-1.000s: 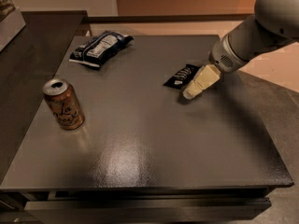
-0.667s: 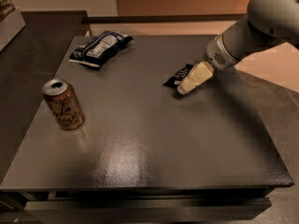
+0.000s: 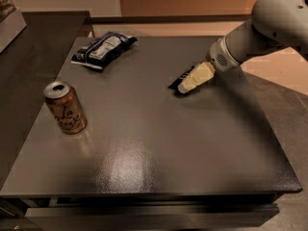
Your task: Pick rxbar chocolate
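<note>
- The claw is hanging low over the far right part of the dark bench, with its pale tip pointing down and to the left.
- The claw is lying across the chocolate bar; whether it is open, closed or gripping the bar cannot be told.
- The chocolate bar is lying flat on the bench, a small black wrapper peeking out at the left of the claw's tip and partly covered by it.
- The grey arm is reaching in from the upper right corner.
- A copper-coloured can is standing upright near the bench's left edge, well apart from the bar; its contents are not showing.
- A dark blue-and-white snack bag is lying flat near the far left corner, looking sealed and crinkled.
</note>
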`<state>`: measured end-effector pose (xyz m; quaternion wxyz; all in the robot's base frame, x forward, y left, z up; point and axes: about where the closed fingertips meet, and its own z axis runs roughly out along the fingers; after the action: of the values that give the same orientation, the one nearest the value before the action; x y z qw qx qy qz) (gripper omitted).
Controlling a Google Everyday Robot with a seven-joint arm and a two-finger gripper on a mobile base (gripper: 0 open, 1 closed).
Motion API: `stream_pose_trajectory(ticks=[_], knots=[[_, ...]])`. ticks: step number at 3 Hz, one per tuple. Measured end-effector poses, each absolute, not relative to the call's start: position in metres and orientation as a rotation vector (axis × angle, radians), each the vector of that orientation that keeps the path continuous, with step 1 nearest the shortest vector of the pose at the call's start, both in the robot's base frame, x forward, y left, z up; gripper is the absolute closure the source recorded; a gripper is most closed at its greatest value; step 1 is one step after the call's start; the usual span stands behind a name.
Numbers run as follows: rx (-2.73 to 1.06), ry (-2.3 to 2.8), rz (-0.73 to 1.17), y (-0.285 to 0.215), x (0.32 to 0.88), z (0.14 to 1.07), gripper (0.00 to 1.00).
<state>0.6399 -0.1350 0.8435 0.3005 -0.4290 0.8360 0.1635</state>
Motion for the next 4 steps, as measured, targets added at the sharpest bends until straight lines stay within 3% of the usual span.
stream_pose_trajectory(ticks=[1, 4], knots=[[-1.128, 2.210, 0.462, -0.1325, 0.6414, 0.8401, 0.18], [-1.146, 2.185, 0.479, -0.1292, 0.6371, 0.8319, 0.89]])
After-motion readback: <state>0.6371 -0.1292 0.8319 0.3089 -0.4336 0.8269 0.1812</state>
